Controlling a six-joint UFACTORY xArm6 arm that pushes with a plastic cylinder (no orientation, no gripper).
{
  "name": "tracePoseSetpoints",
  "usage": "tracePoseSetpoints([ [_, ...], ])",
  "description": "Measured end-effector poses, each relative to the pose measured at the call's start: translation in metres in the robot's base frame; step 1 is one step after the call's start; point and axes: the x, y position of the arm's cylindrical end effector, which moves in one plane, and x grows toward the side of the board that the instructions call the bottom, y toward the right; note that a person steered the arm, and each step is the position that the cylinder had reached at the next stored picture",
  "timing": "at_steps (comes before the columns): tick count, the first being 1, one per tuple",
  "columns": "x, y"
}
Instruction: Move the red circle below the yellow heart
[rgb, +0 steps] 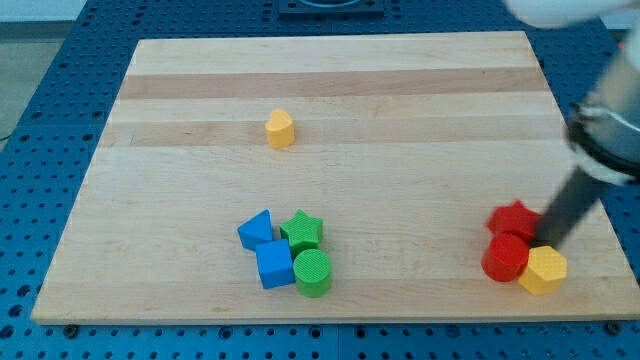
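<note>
The red circle (505, 258) sits near the view's bottom right, touching a red star (514, 218) above it and a yellow hexagon (543, 270) to its right. The yellow heart (280, 129) stands alone in the upper middle of the wooden board, far to the upper left of the red circle. My tip (548, 240) is at the view's right, just right of the red star, just above the yellow hexagon and to the upper right of the red circle.
A cluster near the bottom middle holds a blue triangle (256, 230), a green star (302, 231), a blue cube (274, 264) and a green circle (312, 272). The board's right edge (585, 200) runs close behind my tip.
</note>
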Motion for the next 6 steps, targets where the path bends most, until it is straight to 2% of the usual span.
tracePoseSetpoints([
  [1, -0.008, -0.012],
  [2, 0.0, 0.044],
  [3, 0.046, 0.07],
  [4, 0.076, 0.044],
  [5, 0.067, -0.004],
  [6, 0.022, -0.042],
])
